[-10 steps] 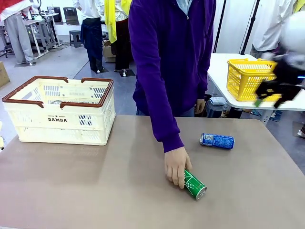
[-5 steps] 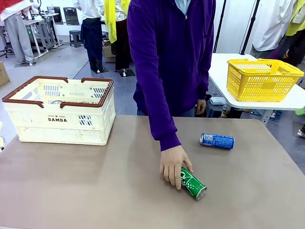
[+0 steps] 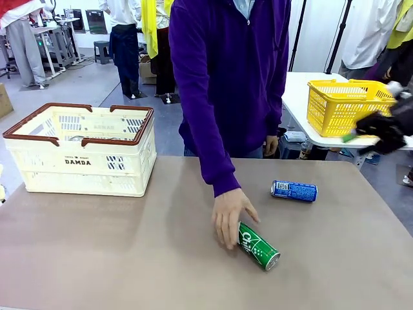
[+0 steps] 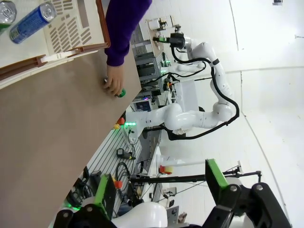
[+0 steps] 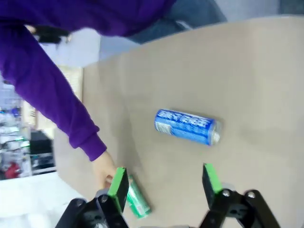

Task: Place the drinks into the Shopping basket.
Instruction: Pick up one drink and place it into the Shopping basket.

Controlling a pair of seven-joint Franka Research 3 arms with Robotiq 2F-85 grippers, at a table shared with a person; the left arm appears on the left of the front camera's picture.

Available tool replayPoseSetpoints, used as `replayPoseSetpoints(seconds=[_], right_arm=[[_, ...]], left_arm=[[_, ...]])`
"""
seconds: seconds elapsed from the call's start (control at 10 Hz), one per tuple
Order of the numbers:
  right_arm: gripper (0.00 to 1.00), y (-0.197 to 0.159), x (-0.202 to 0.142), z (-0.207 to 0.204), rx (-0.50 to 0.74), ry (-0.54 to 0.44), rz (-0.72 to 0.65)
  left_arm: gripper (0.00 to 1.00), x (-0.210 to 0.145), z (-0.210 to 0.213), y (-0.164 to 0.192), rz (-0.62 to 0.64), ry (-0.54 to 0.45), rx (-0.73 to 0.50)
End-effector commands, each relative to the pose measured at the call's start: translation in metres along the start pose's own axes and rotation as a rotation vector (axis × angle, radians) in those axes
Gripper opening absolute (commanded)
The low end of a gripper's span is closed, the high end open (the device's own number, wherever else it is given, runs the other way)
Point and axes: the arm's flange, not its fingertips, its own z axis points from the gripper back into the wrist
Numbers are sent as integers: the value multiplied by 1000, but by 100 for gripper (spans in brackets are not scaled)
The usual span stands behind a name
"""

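The green drink point(image 3: 258, 245) lies on its side mid-table, and a person's hand point(image 3: 228, 215) rests against its far end. Farther right lies the blue drink point(image 3: 294, 190). The cream Shopping basket point(image 3: 77, 161) with a brown rim stands at the far left. My right gripper point(image 3: 369, 129) hovers blurred at the right edge, high above the table. In its wrist view the right gripper point(image 5: 164, 183) is open and empty above the blue drink point(image 5: 186, 126) and the green drink point(image 5: 137, 202). My left gripper point(image 4: 160, 171) is open and empty, and past it another blue can point(image 4: 31, 21) lies inside the basket point(image 4: 71, 28).
A person in a purple sleeve point(image 3: 206, 110) stands at the far side and leans over the table's middle. A yellow mesh basket point(image 3: 348, 103) sits on a white table behind the right edge. Bare tabletop lies between the cream basket and the cans.
The person's hand has slid left along the green can, uncovering more of it. My right gripper left the front view half a second ago and is back at the right edge.
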Motion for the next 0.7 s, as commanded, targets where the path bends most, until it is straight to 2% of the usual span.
replayPoseSetpoints(seconds=[0.0, 0.2, 0.3, 0.5, 0.6], right_arm=[[82, 55, 40, -41, -274, 96, -62], [82, 99, 47, -93, -510, 230, -11], [82, 109, 43, -113, -630, 282, 33], [82, 112, 34, -132, -669, 322, 100], [82, 110, 32, -129, -630, 296, 112]], left_arm=[[100, -3, 7, -3, 8, 5, -3], [100, -3, 7, -3, 8, 5, -3], [100, -3, 7, -3, 8, 5, -3], [100, -3, 7, -3, 8, 5, -3], [100, -3, 7, -3, 8, 5, -3]])
